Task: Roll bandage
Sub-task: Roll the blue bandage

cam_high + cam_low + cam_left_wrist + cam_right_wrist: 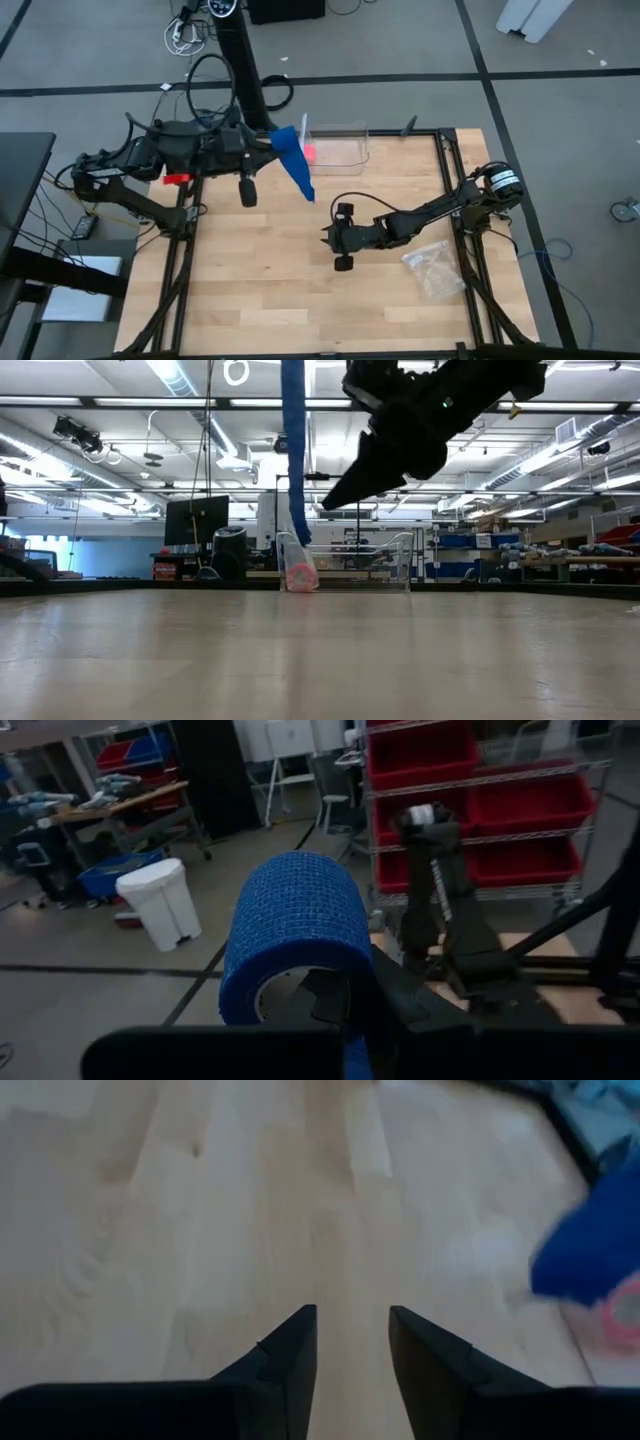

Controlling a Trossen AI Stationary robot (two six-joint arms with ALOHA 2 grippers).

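Your left gripper (268, 143) is up over the far left of the table (260, 280), jaws clamped on the rolled part of the bandage (293, 160), its loose blue tail hanging down toward the boards. Just behind that tail you have the clear bin (338, 143) at the far edge, with what looks like a small pink object (300, 576) inside. Your right gripper (343, 238) hovers mid-table, fingers parted and empty. A clear plastic bag (433, 268) lies to its right.
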